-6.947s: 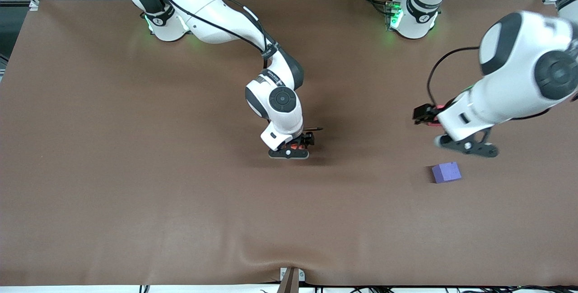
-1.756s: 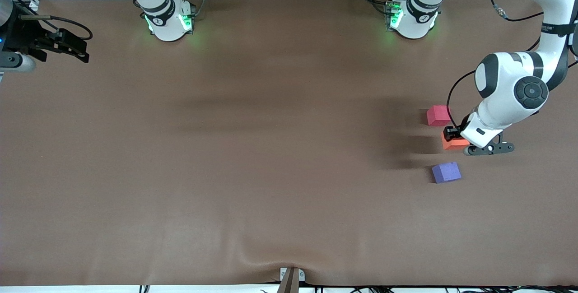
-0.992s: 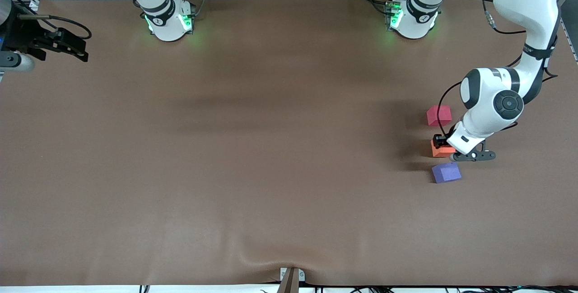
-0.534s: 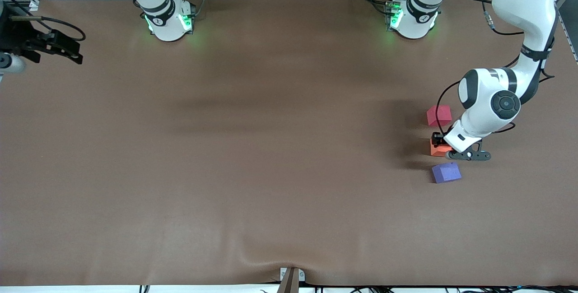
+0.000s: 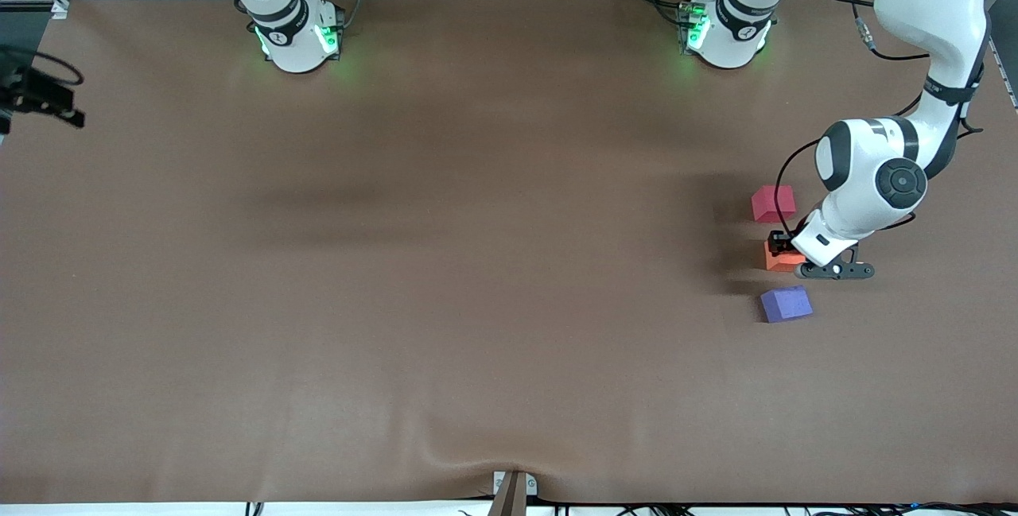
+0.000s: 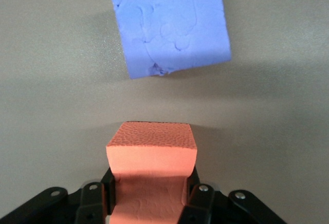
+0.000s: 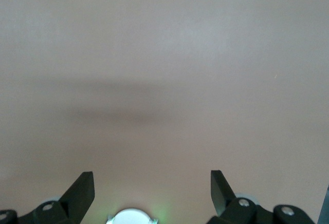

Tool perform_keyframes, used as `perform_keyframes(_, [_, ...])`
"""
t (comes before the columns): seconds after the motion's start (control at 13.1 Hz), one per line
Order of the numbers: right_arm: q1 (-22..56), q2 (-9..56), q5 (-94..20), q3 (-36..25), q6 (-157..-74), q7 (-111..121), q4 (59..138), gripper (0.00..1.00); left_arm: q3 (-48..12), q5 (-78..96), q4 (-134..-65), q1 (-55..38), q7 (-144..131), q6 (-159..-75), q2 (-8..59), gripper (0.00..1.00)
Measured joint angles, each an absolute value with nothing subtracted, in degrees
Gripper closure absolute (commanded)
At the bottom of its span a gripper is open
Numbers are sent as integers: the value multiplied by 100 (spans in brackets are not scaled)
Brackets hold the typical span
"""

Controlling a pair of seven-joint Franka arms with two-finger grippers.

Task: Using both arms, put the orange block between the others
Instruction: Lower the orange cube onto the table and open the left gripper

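My left gripper [image 5: 787, 255] is shut on the orange block [image 5: 782, 262], low over the brown mat between the other two cubes. The red-pink cube [image 5: 773, 203] lies farther from the front camera and the purple-blue cube [image 5: 786, 303] nearer, both on the mat. In the left wrist view the orange block [image 6: 151, 149] sits squeezed between the black fingers [image 6: 109, 190], and a gap of mat separates it from the purple-blue cube [image 6: 172, 23]. Whether the block touches the mat I cannot tell. My right gripper [image 7: 151, 188] is open and empty, up at the right arm's end of the table.
Both green-lit white bases [image 5: 296, 37] [image 5: 724, 31] stand along the table's back edge. A ripple in the mat [image 5: 469, 452] shows near the front edge. Only black parts of the right hand [image 5: 40, 95] show at the edge of the front view.
The left gripper has shifted the orange block slightly toward the left arm's end of the table, still between the two cubes. The right hand has drawn farther out past the table's end.
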State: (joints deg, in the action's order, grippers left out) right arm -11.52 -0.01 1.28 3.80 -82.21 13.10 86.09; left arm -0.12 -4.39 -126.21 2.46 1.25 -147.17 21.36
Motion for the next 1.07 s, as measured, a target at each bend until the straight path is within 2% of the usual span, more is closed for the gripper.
perform_keyframes(0.15, [-1319,147,128,377,-8593,1336,8612,0,-32,-439,-12623,247,125,-14719,2135,100])
perform_keyframes(0.61, [-1418,210,128,388,-8327,1363,8603,0,-115,-429,-12629,248,125,-14721,2135,100])
perform_keyframes(0.69, [-1446,210,128,385,-8327,1364,8604,0,-115,-429,-12633,250,125,-14721,2135,95])
perform_keyframes(0.76, [-1483,210,128,383,-8337,1372,8603,0,-115,-428,-12638,253,125,-14721,2136,35])
perform_keyframes(0.84, [-1517,210,128,383,-8382,1380,8603,0,-115,-426,-12640,254,124,-14721,2136,0])
perform_keyframes(1.07, [-1552,193,128,390,-8485,1381,8584,0,-115,-425,-12619,255,124,-14736,2136,0])
